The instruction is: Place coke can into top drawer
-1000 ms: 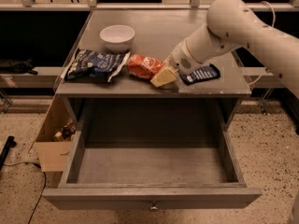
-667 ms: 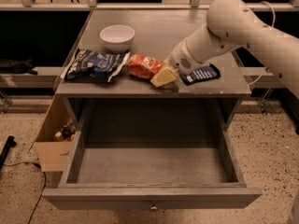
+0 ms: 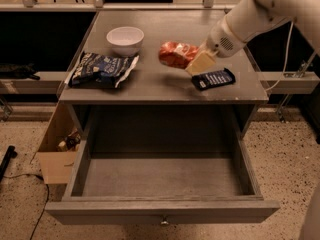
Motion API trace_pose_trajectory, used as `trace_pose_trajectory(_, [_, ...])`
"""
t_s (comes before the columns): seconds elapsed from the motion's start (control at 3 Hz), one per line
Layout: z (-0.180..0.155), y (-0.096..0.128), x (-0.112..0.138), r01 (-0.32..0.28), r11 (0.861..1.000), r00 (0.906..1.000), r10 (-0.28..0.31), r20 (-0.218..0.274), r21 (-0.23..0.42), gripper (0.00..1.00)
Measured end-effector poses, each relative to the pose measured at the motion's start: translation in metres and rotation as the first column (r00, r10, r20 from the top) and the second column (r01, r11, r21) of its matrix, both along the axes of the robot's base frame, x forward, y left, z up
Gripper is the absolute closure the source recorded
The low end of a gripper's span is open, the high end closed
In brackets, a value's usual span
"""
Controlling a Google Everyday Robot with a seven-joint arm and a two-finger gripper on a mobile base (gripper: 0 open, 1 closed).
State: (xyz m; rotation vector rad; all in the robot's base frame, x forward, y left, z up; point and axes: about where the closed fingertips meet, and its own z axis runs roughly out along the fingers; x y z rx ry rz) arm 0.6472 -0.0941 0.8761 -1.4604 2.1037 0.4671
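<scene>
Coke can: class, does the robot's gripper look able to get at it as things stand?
Yes. The gripper is already holding the coke can above the cabinet top; the bowl and chip bag lie apart on the can's other side.

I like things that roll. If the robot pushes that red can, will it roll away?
Not now. The can is held above the flat tabletop, so a sideways nudge won't roll it. It looks shiny, so it could slip. The gripper is holding it.
</scene>
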Motion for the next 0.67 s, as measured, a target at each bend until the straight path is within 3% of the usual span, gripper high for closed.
trace_pose_trajectory(0.33, [0.028,-0.044,-0.010,0.035,0.999,0.9993,-0.035,0.016,-0.016,1.00])
trace_pose_trajectory(0.67, [0.088,-0.082,-0.051,0.060,0.998,0.9868,-0.062,0.149,0.018,1.00])
